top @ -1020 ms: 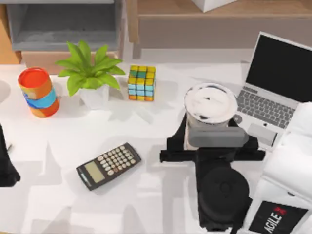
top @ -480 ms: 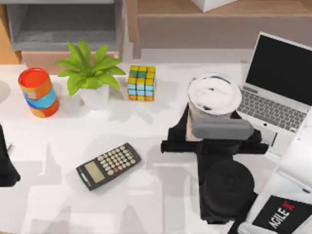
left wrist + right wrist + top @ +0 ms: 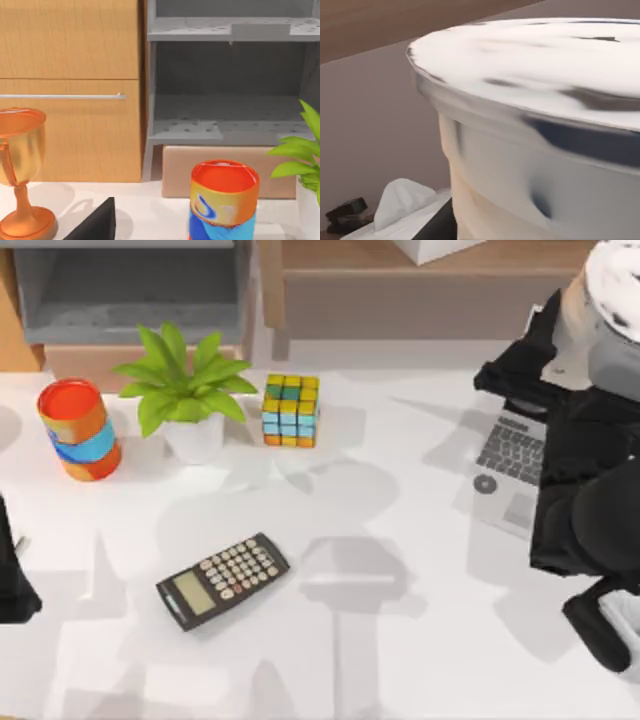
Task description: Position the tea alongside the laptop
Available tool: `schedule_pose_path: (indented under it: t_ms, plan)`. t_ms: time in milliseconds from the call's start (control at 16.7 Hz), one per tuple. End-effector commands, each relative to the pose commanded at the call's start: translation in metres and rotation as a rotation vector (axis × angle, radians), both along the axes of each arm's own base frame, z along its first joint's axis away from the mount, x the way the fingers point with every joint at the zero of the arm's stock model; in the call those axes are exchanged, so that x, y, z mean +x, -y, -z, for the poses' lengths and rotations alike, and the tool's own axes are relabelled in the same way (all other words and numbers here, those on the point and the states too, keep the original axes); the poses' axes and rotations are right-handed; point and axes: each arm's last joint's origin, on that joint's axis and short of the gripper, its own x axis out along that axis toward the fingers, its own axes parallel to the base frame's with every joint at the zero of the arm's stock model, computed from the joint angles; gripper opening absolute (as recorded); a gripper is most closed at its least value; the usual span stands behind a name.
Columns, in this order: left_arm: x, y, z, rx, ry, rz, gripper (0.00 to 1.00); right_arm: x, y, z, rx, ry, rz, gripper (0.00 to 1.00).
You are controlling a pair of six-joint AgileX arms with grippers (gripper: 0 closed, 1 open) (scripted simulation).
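Tea (image 3: 612, 280) hangs clenched in the right gripper (image 3: 575, 335), raised over the laptop (image 3: 510, 455) at the table's right edge. Lowering from here risks landing it on the keyboard or tipping it. Left arm is parked at the left.

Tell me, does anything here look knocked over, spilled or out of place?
Nothing is spilled or toppled. The odd sight is the tea, held by the right gripper above the laptop at the table's right instead of standing beside it. The left arm is parked at the left edge.
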Motion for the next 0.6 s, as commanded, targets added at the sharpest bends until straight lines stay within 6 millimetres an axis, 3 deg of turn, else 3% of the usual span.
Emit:
schedule_pose_path:
  t_ms: [300, 600]
  plan:
    - [0.000, 0.000, 0.000, 0.000, 0.000, 0.000, 1.00, 0.014, 0.088, -0.032, -0.037, 0.162, 0.110, 0.00]
    - [0.000, 0.000, 0.000, 0.000, 0.000, 0.000, 1.00, 0.017, 0.162, -0.021, -0.211, 0.110, 0.105, 0.00]
